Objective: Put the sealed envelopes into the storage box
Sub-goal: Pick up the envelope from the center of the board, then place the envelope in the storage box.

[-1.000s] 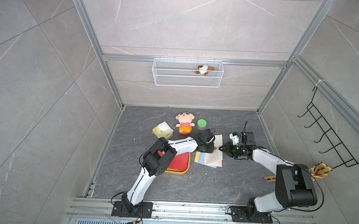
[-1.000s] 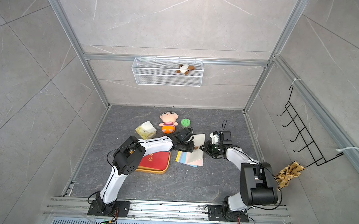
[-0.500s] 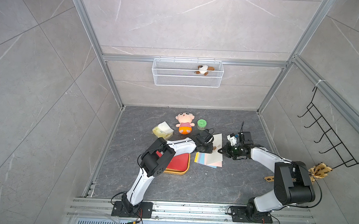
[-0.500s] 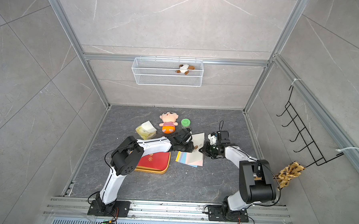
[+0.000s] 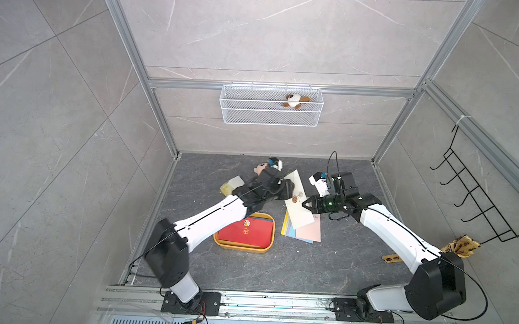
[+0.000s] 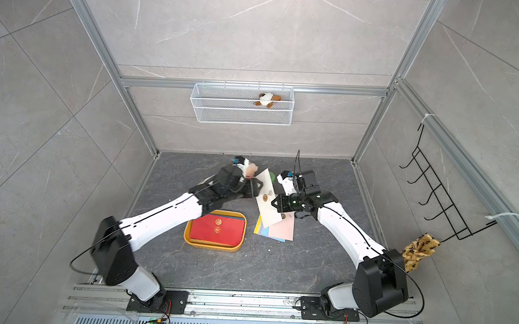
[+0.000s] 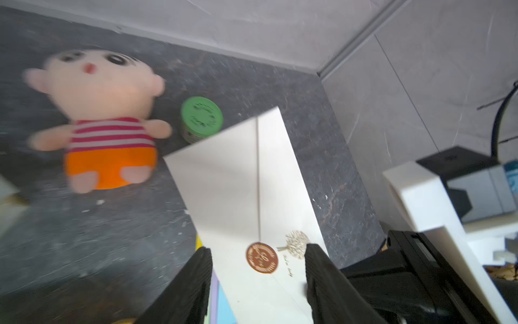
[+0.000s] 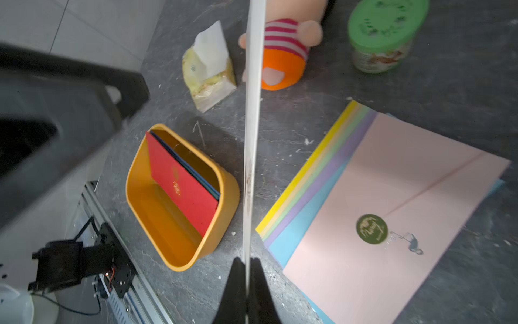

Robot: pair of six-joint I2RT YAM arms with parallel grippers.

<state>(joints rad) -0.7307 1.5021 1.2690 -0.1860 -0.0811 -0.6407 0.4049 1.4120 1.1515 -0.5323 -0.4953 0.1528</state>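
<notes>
Furthest left on my screen, the storage box (image 5: 239,248) sits on the dark worktop (image 5: 277,275). A red envelope (image 5: 246,231) stands leaning back in it, with a navy one (image 8: 196,170) showing just behind its edge. Behind the box are a yellow tissue pack (image 5: 231,185) and a plush doll (image 7: 103,112), with a green-lidded tin (image 7: 201,117) beside the doll. Next across, the left fingers (image 7: 196,286) are spread, and the sealed face of the cream envelope (image 5: 298,214) shows in the gap between them; I cannot tell whether they touch it. That envelope hangs tilted above the worktop. The right fingers (image 8: 235,289) are pressed together on one edge of it, seen edge-on in the right wrist view. Beneath it the other envelopes lie in a fanned stack (image 5: 309,234), pink on top, just right of the box.
</notes>
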